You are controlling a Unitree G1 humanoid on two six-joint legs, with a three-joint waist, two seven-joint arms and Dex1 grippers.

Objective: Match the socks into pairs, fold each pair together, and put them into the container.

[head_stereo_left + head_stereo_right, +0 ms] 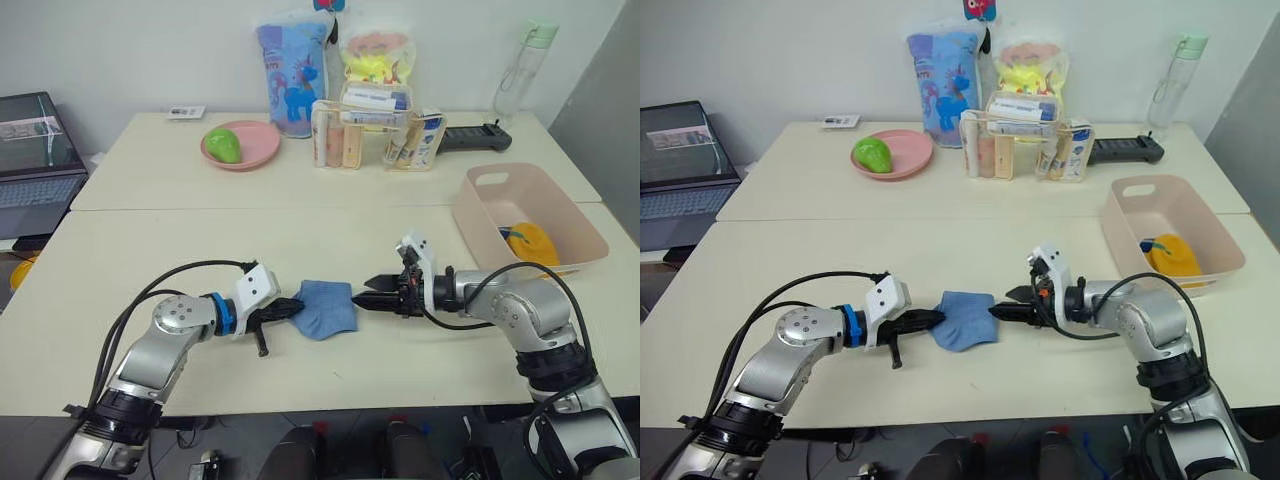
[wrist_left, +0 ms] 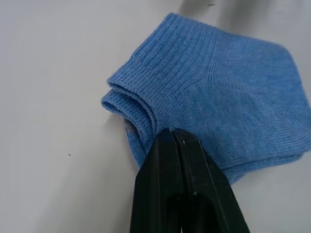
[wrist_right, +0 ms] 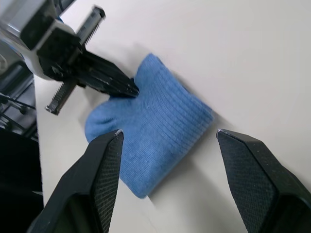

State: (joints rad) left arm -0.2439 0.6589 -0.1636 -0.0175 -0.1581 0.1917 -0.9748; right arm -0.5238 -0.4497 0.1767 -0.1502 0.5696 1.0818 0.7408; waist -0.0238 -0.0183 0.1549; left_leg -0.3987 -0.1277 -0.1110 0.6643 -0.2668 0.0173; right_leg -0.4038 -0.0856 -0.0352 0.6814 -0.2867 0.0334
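Observation:
A folded light blue pair of socks (image 1: 328,308) lies near the table's front edge, between my two grippers. My left gripper (image 1: 296,306) is shut, and its tips rest against the socks' left edge (image 2: 214,97) with no fabric seen between the fingers. My right gripper (image 3: 169,133) is open, its fingers level with the socks' right end and spread narrower than the pair. At the right stands the pale pink container (image 1: 478,222). It holds mustard yellow socks (image 1: 533,243) with a bit of dark navy beside them.
A pink plate (image 1: 255,150) with a green fruit, a clear organiser of bottles (image 1: 375,140), two bags and a black device (image 1: 478,137) line the table's far side. A bottle (image 1: 525,70) stands at the back right, a laptop (image 1: 35,170) off the left.

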